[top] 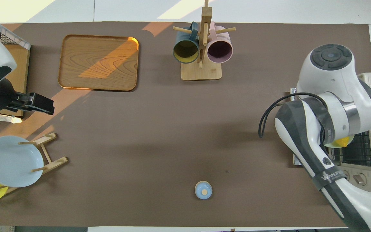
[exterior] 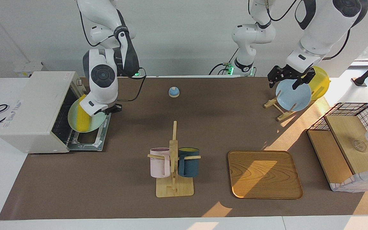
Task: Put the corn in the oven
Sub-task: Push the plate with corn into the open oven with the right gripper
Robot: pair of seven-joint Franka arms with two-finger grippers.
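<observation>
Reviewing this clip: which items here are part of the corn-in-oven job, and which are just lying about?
In the job: corn on the green plate, right gripper carrying that plate, oven with door down.

Lying about: mug rack, wooden tray, blue plate, wire basket, waiting left gripper.

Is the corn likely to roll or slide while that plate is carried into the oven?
Probably. The corn looks glossy and rounded, lying loose on the pale green plate held by the right pincer. Tilting could roll it off.
</observation>
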